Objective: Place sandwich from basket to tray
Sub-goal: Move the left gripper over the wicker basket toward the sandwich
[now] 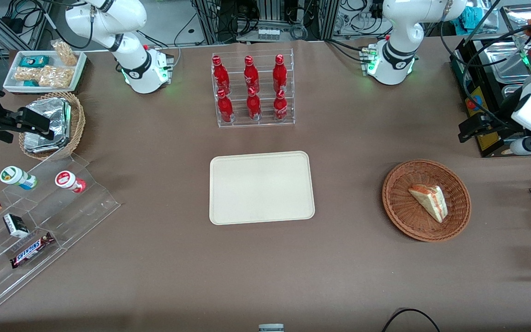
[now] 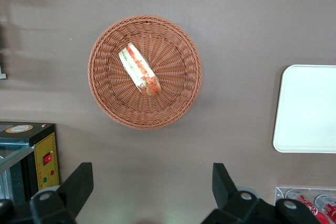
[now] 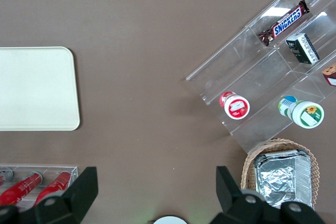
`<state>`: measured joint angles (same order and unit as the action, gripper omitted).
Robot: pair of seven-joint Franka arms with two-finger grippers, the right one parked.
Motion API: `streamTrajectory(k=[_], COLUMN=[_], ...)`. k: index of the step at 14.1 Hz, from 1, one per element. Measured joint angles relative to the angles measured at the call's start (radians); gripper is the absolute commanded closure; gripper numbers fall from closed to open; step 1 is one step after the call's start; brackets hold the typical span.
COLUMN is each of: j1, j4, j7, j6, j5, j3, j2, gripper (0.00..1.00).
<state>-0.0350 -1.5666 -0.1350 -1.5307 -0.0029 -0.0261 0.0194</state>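
1. Brown cloth covers the desk [image 1: 164, 267]; cables and racks crowd the room farther from the camera.
2. The sandwich [image 1: 428, 201] lies in the basket [image 1: 399, 214], toward the working arm's end.
3. The tray [image 1: 262, 187] sits mid-desk.
4. The end effector [image 2: 152, 190] hovers above the desk near the basket, released, fingers spread, holding nothing.

The basket [image 2: 145, 72] is reddish-brown woven wicker, ribbed and rough. The sandwich [image 2: 139, 70] shows pale, soft-looking bread. The tray [image 1: 262, 187] is smooth, matt cream, perhaps plastic. A matt brown cloth-like covering lies over the surface [image 1: 348, 272]. The gripper [image 2: 152, 190] above it has matt black fingers [image 2: 79, 184], spread wide.
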Motion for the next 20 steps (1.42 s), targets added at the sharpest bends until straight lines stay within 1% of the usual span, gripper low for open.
streamTrajectory(k=[15, 17, 20], j1=[0.003, 0.007, 0.044], j4=[-0.008, -0.033, -0.055], j7=[0.006, 0.006, 0.006], j6=[0.012, 0.012, -0.011], j5=[0.000, 0.001, 0.001], j3=[0.003, 0.007, 0.009], j2=[0.019, 0.038, 0.112], gripper=[0.00, 0.00, 0.00])
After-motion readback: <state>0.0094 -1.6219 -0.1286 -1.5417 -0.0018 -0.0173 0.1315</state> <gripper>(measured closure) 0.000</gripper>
